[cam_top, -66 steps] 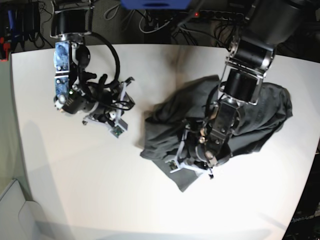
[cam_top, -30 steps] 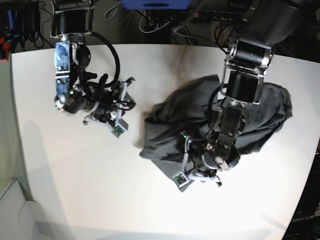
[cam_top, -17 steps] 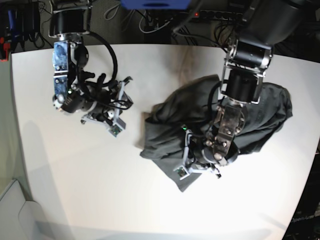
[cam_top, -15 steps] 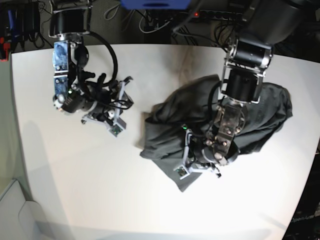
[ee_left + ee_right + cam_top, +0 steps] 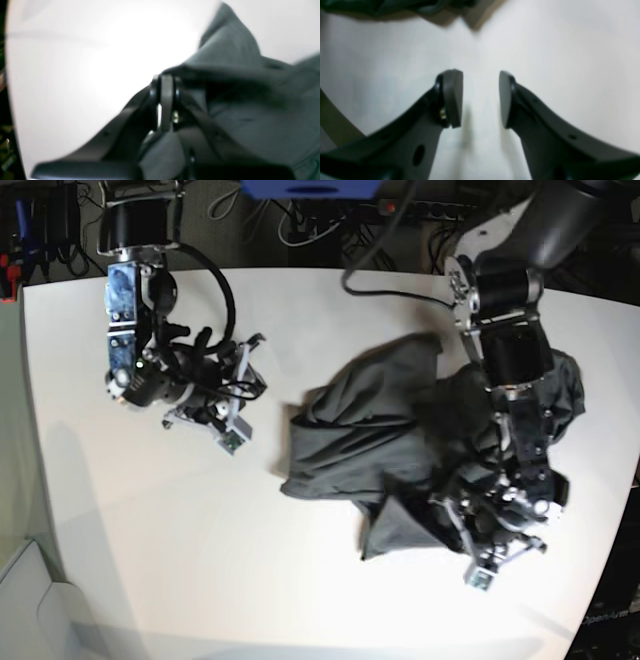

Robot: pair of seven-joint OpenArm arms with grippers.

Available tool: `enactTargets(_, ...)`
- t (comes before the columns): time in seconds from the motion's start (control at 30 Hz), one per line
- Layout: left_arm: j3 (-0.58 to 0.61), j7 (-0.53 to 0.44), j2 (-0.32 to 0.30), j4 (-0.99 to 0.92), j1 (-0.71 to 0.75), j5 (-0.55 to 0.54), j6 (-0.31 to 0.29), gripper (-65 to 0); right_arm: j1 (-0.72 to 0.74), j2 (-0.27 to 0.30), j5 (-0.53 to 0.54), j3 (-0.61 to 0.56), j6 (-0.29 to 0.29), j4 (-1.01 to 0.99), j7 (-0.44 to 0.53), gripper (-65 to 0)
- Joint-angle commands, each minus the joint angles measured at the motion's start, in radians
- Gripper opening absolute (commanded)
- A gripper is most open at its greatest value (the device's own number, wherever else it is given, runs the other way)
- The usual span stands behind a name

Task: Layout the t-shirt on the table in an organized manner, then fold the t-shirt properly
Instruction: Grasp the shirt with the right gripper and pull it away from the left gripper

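Dragged rightward, left gripper (image 5: 166,100) jaws pinch t-shirt (image 5: 400,430); right gripper (image 5: 480,98) jaws gape, wrist-view only.

We see a plain dark charcoal-grey t-shirt (image 5: 400,430) with no pattern, filling the right half of the base view, on a smooth white table (image 5: 150,510). Both arms are mostly black with silver-grey metal parts. The left gripper (image 5: 165,100), at the centre of its wrist view, is black with a pale grey pad. The right gripper (image 5: 480,97), at the centre of its own view, is black all over, against the white tabletop.
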Motion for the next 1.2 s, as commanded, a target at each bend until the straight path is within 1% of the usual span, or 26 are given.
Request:
enactTargets(0.0,-0.060,-0.017,-0.028,0.051,-0.036,-0.001,0.013,-64.4,0.019,-0.001,0.013,0.002,-0.004,0.016,0.019,-40.0)
enactTargets(0.1,-0.201,-0.017,-0.088,0.092,-0.036,-0.001,0.013,-64.4,0.019,-0.001,0.014,0.002,-0.004,0.017,0.019,-40.0)
enactTargets(0.2,-0.266,-0.017,-0.158,0.089,-0.028,-0.007,0.013,-64.4,0.019,-0.002,0.016,0.002,-0.004,0.019,0.019,-40.0)
enactTargets(0.27,-0.304,-0.018,-0.192,0.089,0.012,-0.009,0.013,-64.5,0.019,-0.004,0.016,0.002,-0.004,0.022,0.016,-40.0)
enactTargets(0.37,-0.339,-0.026,-0.220,0.089,0.063,-0.010,0.013,-64.5,0.019,-0.005,0.017,-0.001,-0.004,0.025,0.007,-40.0)
enactTargets(0.4,-0.344,-0.029,-0.224,0.089,0.079,-0.010,0.013,-64.5,0.019,-0.008,0.019,-0.001,-0.004,0.025,0.007,-39.8)
enactTargets(0.47,-0.344,-0.029,-0.229,0.089,0.102,-0.010,0.013,-64.5,0.019,-0.037,0.019,-0.007,-0.004,0.027,-0.004,-39.5)
enactTargets(0.53,-0.344,-0.029,-0.227,0.091,0.116,-0.010,0.013,-64.5,0.019,-0.063,0.019,-0.038,-0.004,0.027,-0.039,-39.8)
enactTargets(0.63,-0.344,-0.020,-0.223,0.094,0.124,-0.002,0.013,-64.5,0.030,-0.133,0.019,-0.097,-0.004,0.024,-0.070,-39.9)
enactTargets(0.7,-0.344,-0.020,-0.224,0.092,0.135,-0.001,0.013,-64.5,0.032,-0.177,0.017,-0.124,-0.004,0.016,-0.069,-39.9)
enactTargets(0.8,-0.341,-0.020,-0.229,0.098,0.165,-0.001,0.013,-64.5,0.039,-0.218,0.017,-0.153,-0.004,0.016,-0.061,-40.0)
enactTargets(0.9,-0.342,-0.020,-0.235,0.092,0.188,-0.001,0.013,-64.5,0.101,-0.226,0.017,-0.151,-0.004,-0.030,-0.062,-39.4)
enactTargets(1.0,-0.341,-0.020,-0.238,0.102,0.216,-0.001,0.013,-64.5,0.179,-0.226,0.017,-0.127,-0.004,-0.179,-0.058,-39.4)
enactTargets(1.07,-0.341,-0.018,-0.237,0.112,0.239,-0.001,0.013,-64.5,0.219,-0.226,0.017,-0.111,-0.004,-0.299,-0.021,-39.4)
enactTargets(1.17,-0.341,-0.018,-0.237,0.114,0.245,-0.001,0.013,-64.5,0.260,-0.226,0.019,-0.084,-0.004,-0.454,0.089,-39.4)
